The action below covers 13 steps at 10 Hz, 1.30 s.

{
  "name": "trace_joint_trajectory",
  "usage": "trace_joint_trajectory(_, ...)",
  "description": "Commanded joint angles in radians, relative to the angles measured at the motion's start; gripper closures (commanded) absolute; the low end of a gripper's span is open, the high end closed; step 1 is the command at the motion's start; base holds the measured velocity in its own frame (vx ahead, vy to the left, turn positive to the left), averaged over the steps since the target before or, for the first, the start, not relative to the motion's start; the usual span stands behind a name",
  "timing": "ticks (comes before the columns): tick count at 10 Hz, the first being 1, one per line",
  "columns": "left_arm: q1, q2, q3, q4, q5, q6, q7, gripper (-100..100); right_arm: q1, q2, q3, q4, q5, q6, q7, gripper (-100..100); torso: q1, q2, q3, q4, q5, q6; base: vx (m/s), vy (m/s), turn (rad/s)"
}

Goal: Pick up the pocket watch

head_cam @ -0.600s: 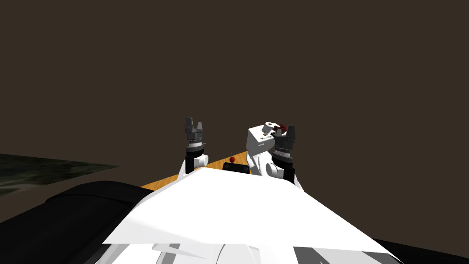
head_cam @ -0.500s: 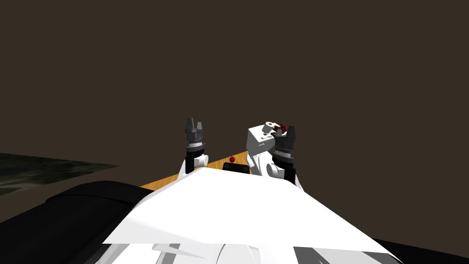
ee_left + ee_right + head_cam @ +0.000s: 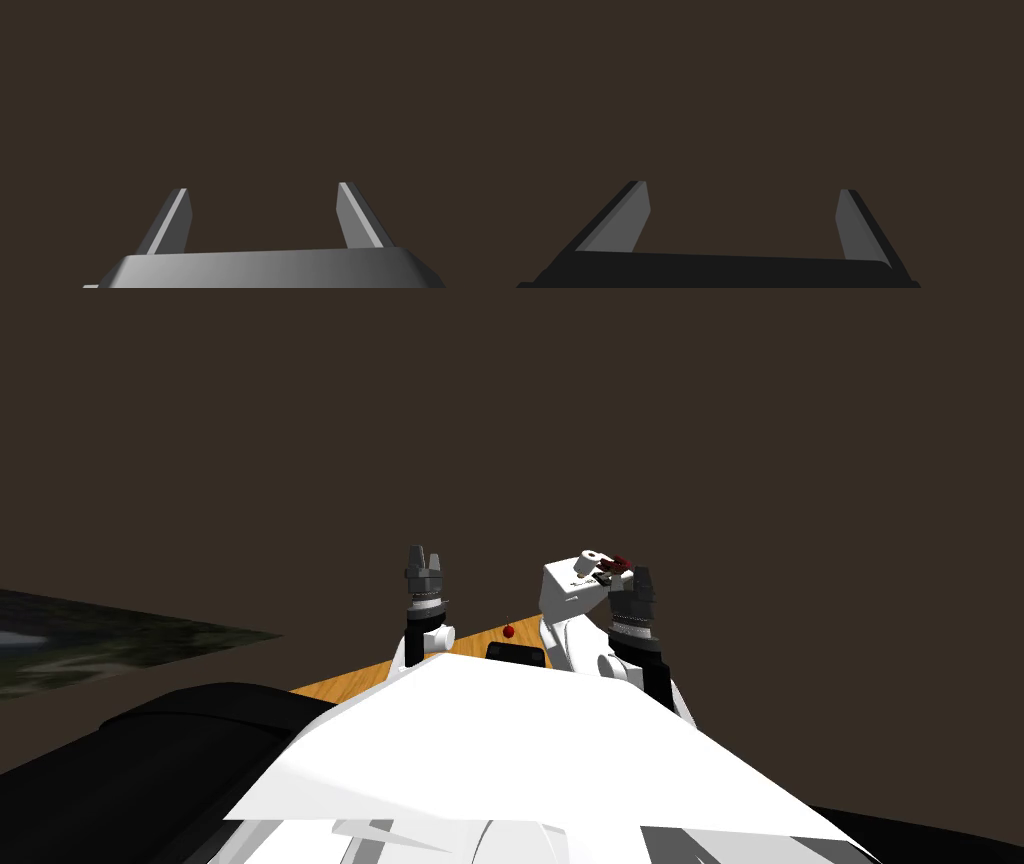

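A small round red thing (image 3: 508, 631) with a thin stem on top lies on the orange wooden tabletop (image 3: 345, 681), between my two arms; it may be the pocket watch, but I cannot tell. Both arms are raised above the table. My left gripper (image 3: 423, 552) (image 3: 262, 186) is open and holds nothing, with a flat dark brown wall ahead of it. My right gripper (image 3: 632, 572) (image 3: 744, 185) is also open and holds nothing, in front of a white box (image 3: 566, 594).
A short white cylinder (image 3: 591, 558) and a dark red object (image 3: 618, 563) sit on top of the white box. The black block (image 3: 517, 655) close to my chest is part of my own body. The dark brown wall stands close behind the table. A flat landscape picture (image 3: 90, 638) shows at left.
My right arm has swung a little to the right, past the white box. The view has shifted slightly, so more of the tabletop and the landscape picture shows. The left arm has not moved.
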Motion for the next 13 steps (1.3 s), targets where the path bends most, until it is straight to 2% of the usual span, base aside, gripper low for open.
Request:
trace_joint_trajectory(1,0.0,0.0,0.0,0.0,0.0,0.0,0.0,0,0.016,-0.05,-0.032,-0.002,-0.039,0.036,-0.002,-100,0.0,0.0,0.0,0.0,0.0,0.0,-0.127,0.002,0.046)
trace_joint_trajectory(2,0.0,0.0,0.0,0.0,0.0,0.0,0.0,0,0.016,-0.067,-0.032,-0.002,-0.039,0.036,-0.002,-100,0.0,0.001,0.0,0.0,0.0,0.0,-0.086,0.013,0.023)
trace_joint_trajectory(4,0.0,0.0,0.0,0.0,0.0,0.0,0.0,0,0.053,-0.134,-0.074,-0.017,-0.097,0.087,-0.005,-100,0.0,-0.003,-0.002,-0.001,0.0,0.0,-0.085,0.01,0.062)
trace_joint_trajectory(5,0.0,0.0,0.0,0.0,0.0,0.0,0.0,0,0.053,-0.157,-0.074,-0.017,-0.097,0.087,-0.005,-100,0.0,-0.001,-0.001,0.0,0.0,0.0,-0.072,0.003,0.02)
trace_joint_trajectory(6,0.0,0.0,0.0,0.0,0.0,0.0,0.0,0,0.073,-0.193,-0.096,-0.023,-0.13,0.116,-0.006,-100,0.0,-0.003,-0.001,0.0,0.0,0.0,-0.06,0.003,0.051)
trace_joint_trajectory(7,0.0,0.0,0.0,0.0,0.0,0.0,0.0,0,0.073,-0.208,-0.096,-0.023,-0.13,0.116,-0.006,-100,0.0,-0.003,-0.002,-0.001,0.0,0.0,-0.053,0.004,0.029)
trace_joint_trajectory(8,0.0,0.0,0.0,0.0,0.0,0.0,0.0,0,0.093,-0.247,-0.12,-0.028,-0.164,0.146,-0.008,-100,0.0,-0.004,-0.002,-0.001,0.0,0.0,-0.069,0.003,0.062)
trace_joint_trajectory(9,0.0,0.0,0.0,0.0,0.0,0.0,0.0,0,0.093,-0.262,-0.12,-0.028,-0.164,0.146,-0.008,-100,0.0,-0.004,-0.002,-0.001,0.0,0.0,-0.061,0.005,0.026)
trace_joint_trajectory(10,0.0,0.0,0.0,0.0,0.0,0.0,0.0,0,0.115,-0.299,-0.144,-0.033,-0.2,0.179,-0.01,-100,0.0,-0.004,-0.002,-0.001,0.0,0.0,-0.065,0.009,0.058)
trace_joint_trajectory(11,0.0,0.0,0.0,0.0,0.0,0.0,0.0,0,0.115,-0.319,-0.144,-0.033,-0.2,0.179,-0.01,-100,0.0,-0.004,-0.002,-0.001,0.0,0.0,-0.054,0.003,0.032)
trace_joint_trajectory(12,0.0,0.0,0.0,0.0,0.0,0.0,0.0,0,0.137,-0.355,-0.168,-0.036,-0.239,0.212,-0.013,-100,0.0,-0.004,-0.002,-0.001,0.0,0.0,-0.057,-0.003,0.067)
trace_joint_trajectory(13,0.0,0.0,0.0,0.0,0.0,0.0,0.0,0,0.137,-0.379,-0.168,-0.036,-0.239,0.212,-0.013,-100,0.0,-0.004,-0.002,-0.001,0.0,0.0,-0.048,-0.008,0.033)
